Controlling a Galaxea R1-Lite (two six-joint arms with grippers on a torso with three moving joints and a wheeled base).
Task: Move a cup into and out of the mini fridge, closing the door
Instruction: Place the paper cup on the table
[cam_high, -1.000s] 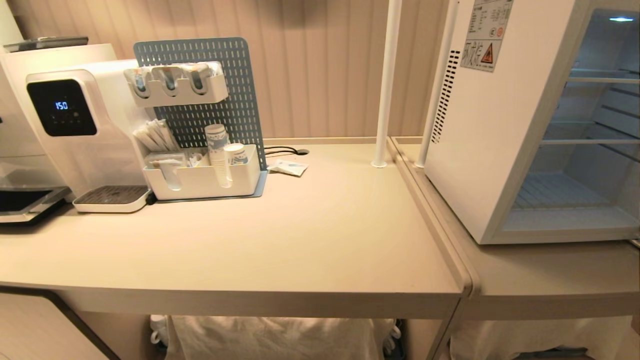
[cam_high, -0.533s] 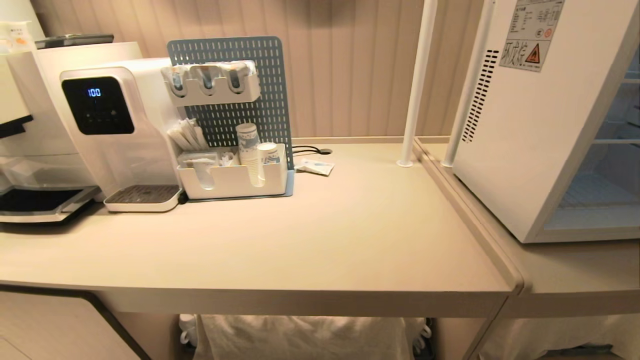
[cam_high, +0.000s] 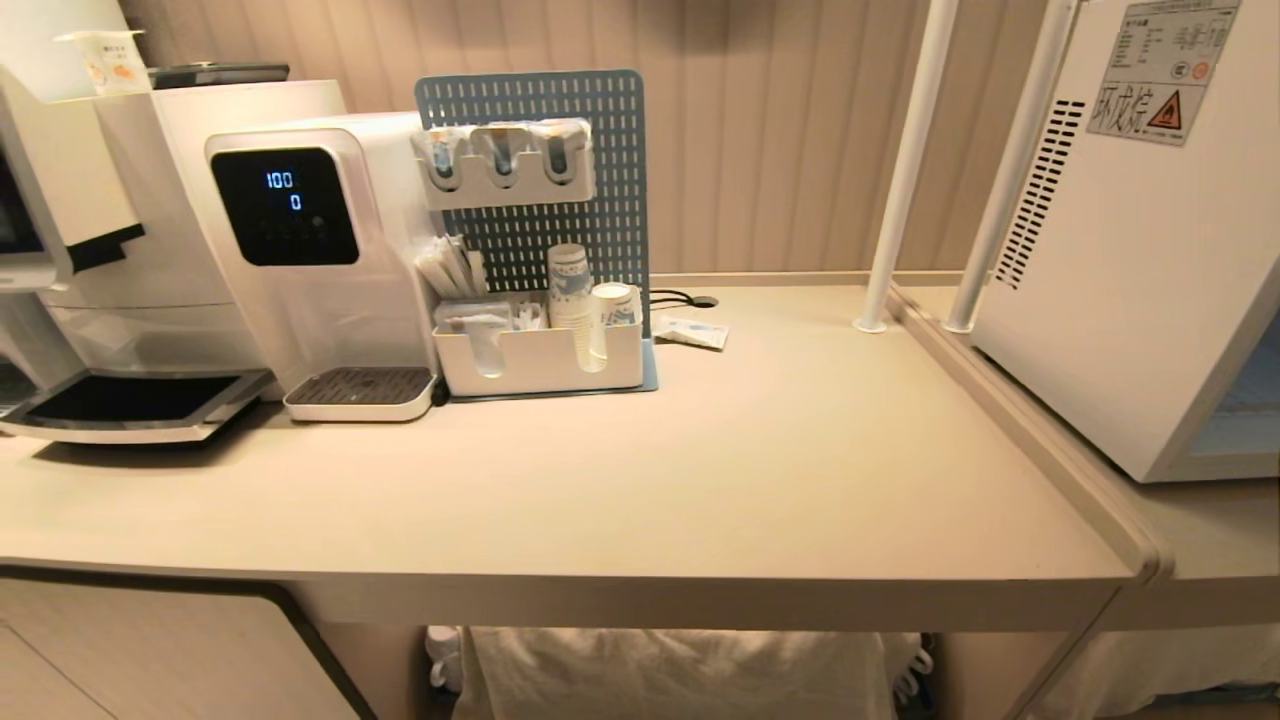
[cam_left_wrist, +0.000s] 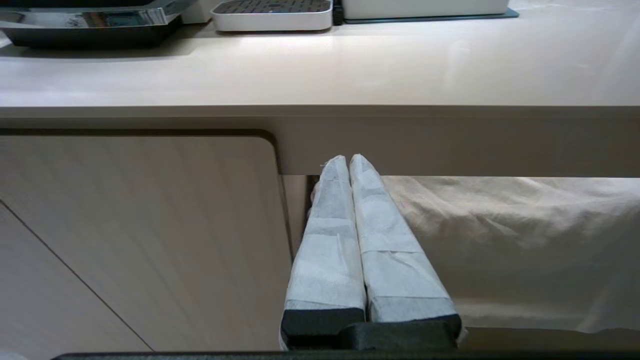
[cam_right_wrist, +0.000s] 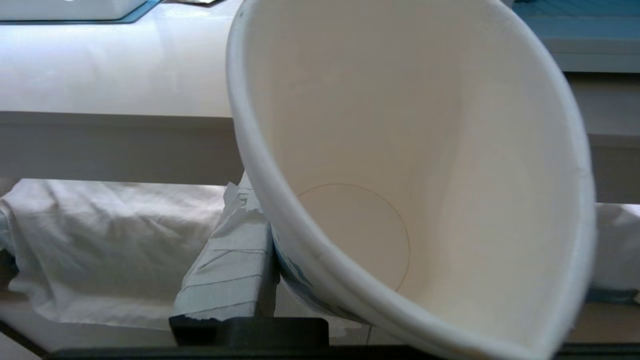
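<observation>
Neither arm shows from the head camera. The mini fridge (cam_high: 1150, 260) is cut off at the right edge: only its white side wall with vent slots and a warning label, plus a sliver of lit interior at the lower right; its door is out of view, so I cannot tell where it stands. In the right wrist view the cup (cam_right_wrist: 400, 165) fills most of the frame, mouth toward the camera, tilted, hiding one finger of the right gripper (cam_right_wrist: 350, 260). The visible taped finger (cam_right_wrist: 230, 270) presses against the cup's blue-printed outer wall, jaws about halfway apart and clamped on it, held below the counter edge (cam_right_wrist: 115, 145) in front of a white cloth (cam_right_wrist: 100, 240). The left gripper (cam_left_wrist: 348, 162) has both taped fingers pressed together, holding nothing, pointing at the underside lip of the counter beside a wood cabinet panel (cam_left_wrist: 140, 235). On the counter, a water dispenser (cam_high: 310, 240) and a pegboard organizer (cam_high: 540, 250) with a stack of cups (cam_high: 570, 300).
</observation>
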